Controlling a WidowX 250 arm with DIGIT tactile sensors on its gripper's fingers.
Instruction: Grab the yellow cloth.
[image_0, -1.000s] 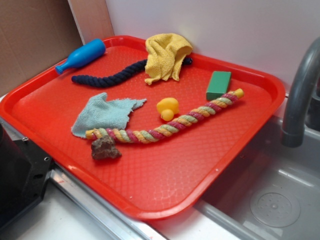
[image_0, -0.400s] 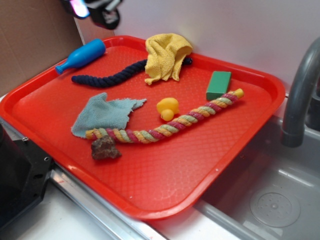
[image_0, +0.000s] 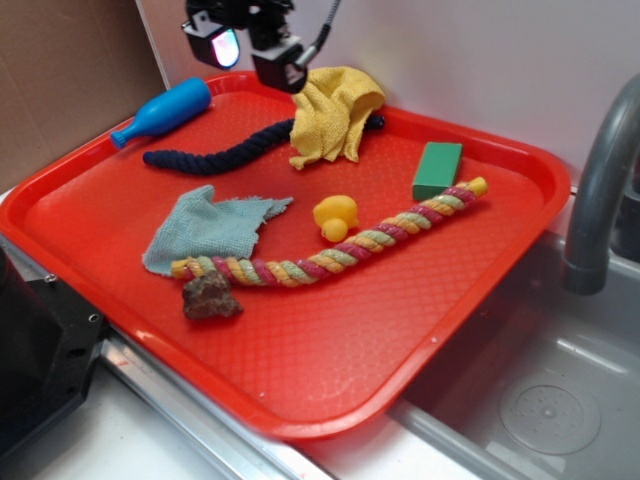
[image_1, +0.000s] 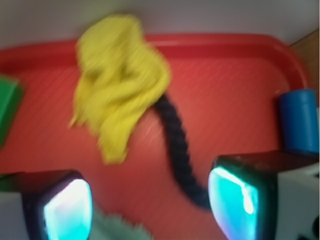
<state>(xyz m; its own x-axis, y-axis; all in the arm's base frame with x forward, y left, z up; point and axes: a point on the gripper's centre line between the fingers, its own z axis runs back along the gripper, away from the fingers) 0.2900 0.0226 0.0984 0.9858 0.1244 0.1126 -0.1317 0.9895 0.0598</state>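
Observation:
The yellow cloth (image_0: 331, 112) lies crumpled at the back of the red tray (image_0: 330, 380), draped over one end of a dark navy rope (image_0: 220, 153). In the wrist view the yellow cloth (image_1: 117, 80) fills the upper left, blurred, with the navy rope (image_1: 177, 147) running down from it. My gripper (image_0: 250, 48) hangs in the air above the tray's back left, just left of the cloth and apart from it. It is open, with nothing between its glowing teal pads (image_1: 67, 210).
On the tray also lie a blue bottle (image_0: 162, 110), a pale teal cloth (image_0: 205, 228), a small yellow duck (image_0: 335, 216), a green block (image_0: 438, 169), a multicoloured rope (image_0: 330, 250) and a brown lump (image_0: 209, 296). A grey faucet (image_0: 600, 190) and sink stand to the right.
My gripper has come into view from the top left and moved right and down towards the yellow cloth. Nothing on the tray has shifted.

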